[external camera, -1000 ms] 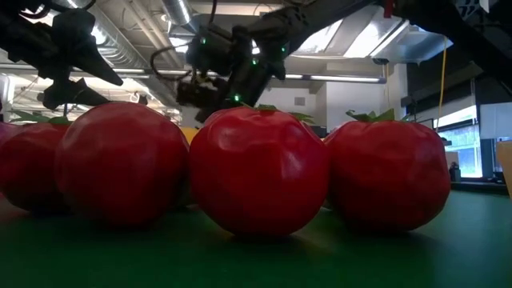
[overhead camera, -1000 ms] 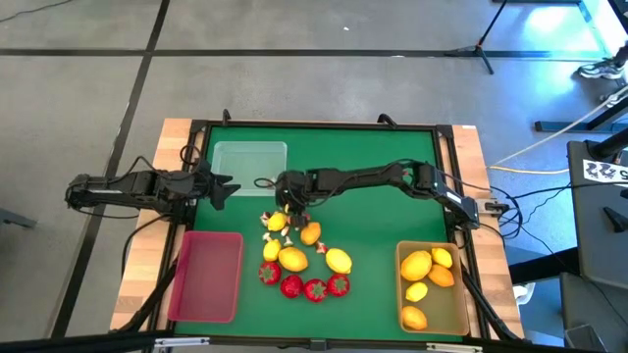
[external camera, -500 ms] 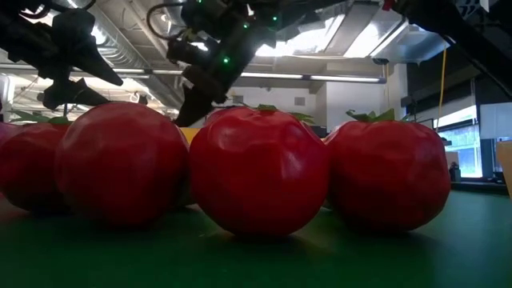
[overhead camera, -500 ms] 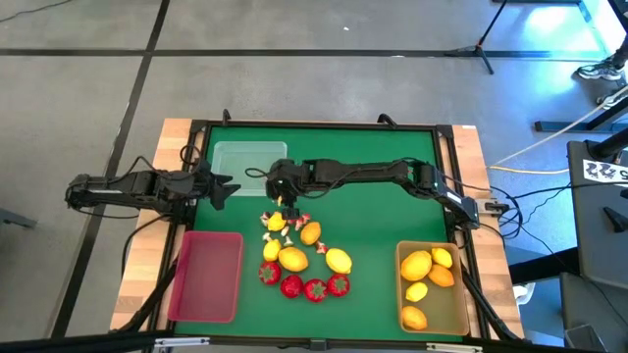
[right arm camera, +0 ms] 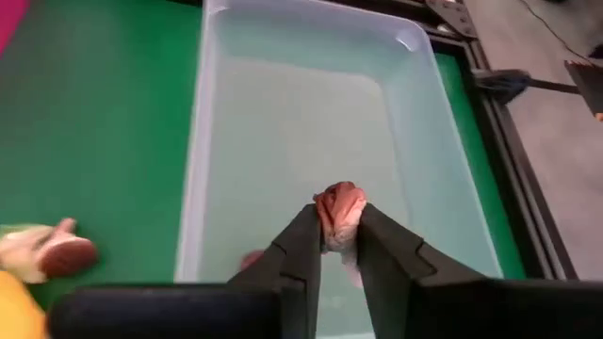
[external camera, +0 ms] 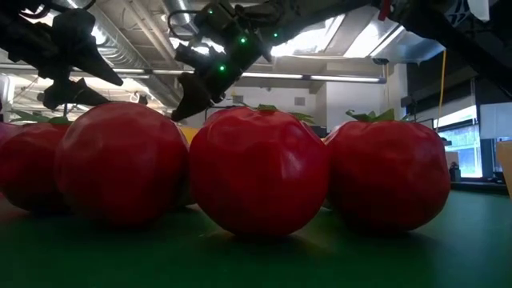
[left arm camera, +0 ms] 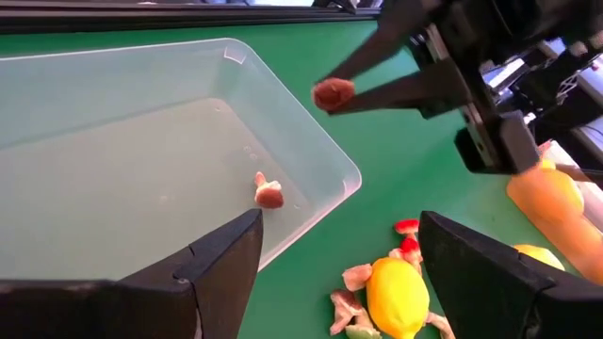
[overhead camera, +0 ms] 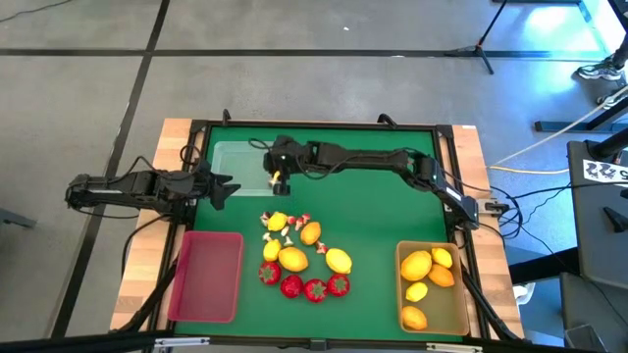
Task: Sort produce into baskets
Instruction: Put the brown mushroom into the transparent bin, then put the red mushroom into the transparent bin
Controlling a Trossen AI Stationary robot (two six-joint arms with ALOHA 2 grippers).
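Note:
My right gripper point(overhead camera: 278, 180) hangs over the near right corner of the clear basket point(overhead camera: 245, 162), shut on a small red-and-white bit point(right arm camera: 339, 209). Another such bit point(left arm camera: 268, 193) lies on the clear basket's floor. On the green mat, lemons, an orange fruit, tomatoes and more small bits form a pile point(overhead camera: 299, 250). Several yellow and orange fruits lie in the tan basket point(overhead camera: 456, 314). The red basket point(overhead camera: 206, 277) sits at the near left. My left gripper point(overhead camera: 224, 189) waits open at the table's left, beside the clear basket. My right gripper pinches the small bit point(left arm camera: 332, 93) between its two fingertips point(right arm camera: 306, 240). The fingers slant down from the table's right side. The bit is lifted clear, above the clear basket's rim.
The tomatoes point(external camera: 260, 172) lie in a row at the near edge of the pile and fill the low view. A black frame point(overhead camera: 314, 126) runs round the green mat. Bare mat lies between the pile and the tan basket.
My right gripper has risen from the pile and gone toward the table's far left, over the clear basket's corner. It carries the small bit with it, lifted clear of the mat. The gripper has also tipped less steeply downward.

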